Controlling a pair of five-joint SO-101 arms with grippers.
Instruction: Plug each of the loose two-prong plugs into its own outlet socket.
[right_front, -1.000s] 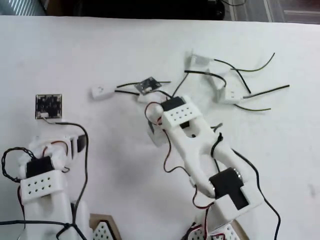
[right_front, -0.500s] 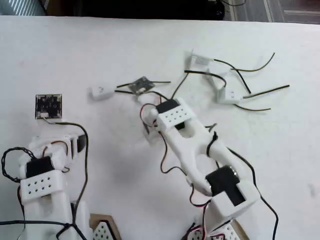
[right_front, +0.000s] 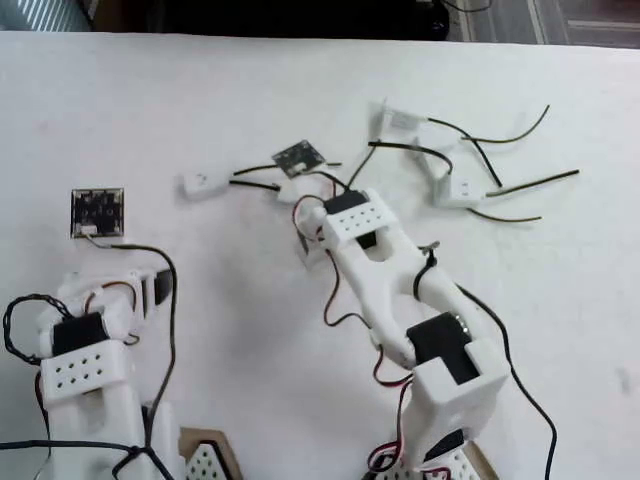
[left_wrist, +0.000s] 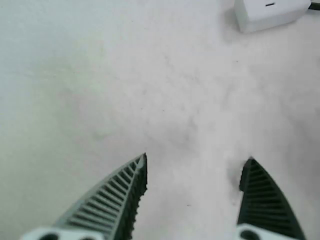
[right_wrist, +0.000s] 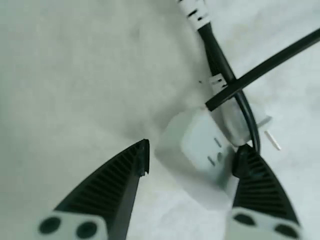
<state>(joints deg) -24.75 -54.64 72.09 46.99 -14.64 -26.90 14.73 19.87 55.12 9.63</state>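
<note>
In that second I swung my right gripper (right_wrist: 195, 150) out and back, and ended with its jaws spread astride the white outlet socket (right_wrist: 197, 167), a two-prong plug (right_wrist: 229, 120) lying against it, seemingly unseated; my left gripper (left_wrist: 196, 160) hung open.

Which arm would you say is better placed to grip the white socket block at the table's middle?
Right. The right hand, open, straddles the white socket block and its black cord; the left hand hangs open over bare table, away from it.
</note>
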